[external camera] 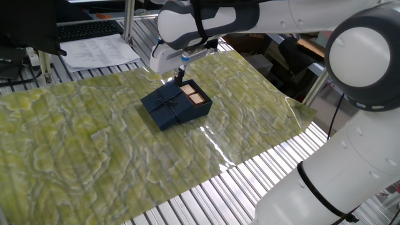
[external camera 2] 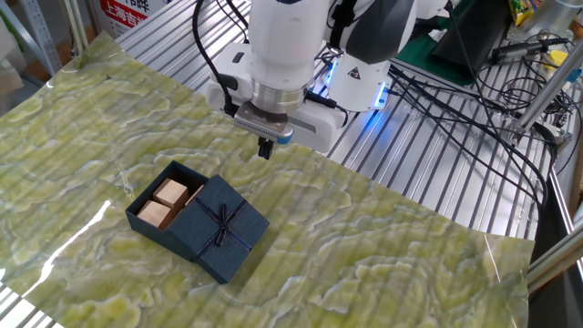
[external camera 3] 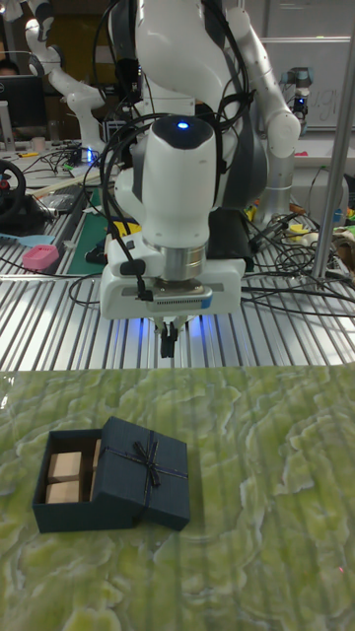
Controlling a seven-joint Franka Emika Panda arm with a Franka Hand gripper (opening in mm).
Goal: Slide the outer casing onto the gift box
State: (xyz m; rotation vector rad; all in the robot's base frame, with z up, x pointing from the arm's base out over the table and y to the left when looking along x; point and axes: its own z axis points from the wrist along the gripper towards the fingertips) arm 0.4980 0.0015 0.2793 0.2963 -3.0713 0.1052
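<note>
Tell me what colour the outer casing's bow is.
Dark, near the navy of the outer casing itself; the bow shows best in the tall fixed view.

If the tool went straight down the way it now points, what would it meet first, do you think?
Probably the green mat, not the boxes. The tool points down, closed and empty, and seems to hang just beyond the gift box and casing, though depth is hard to judge.

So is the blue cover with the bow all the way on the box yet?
Not yet. The outer casing covers only part of the gift box; its tan blocks still show at the uncovered end.
</note>
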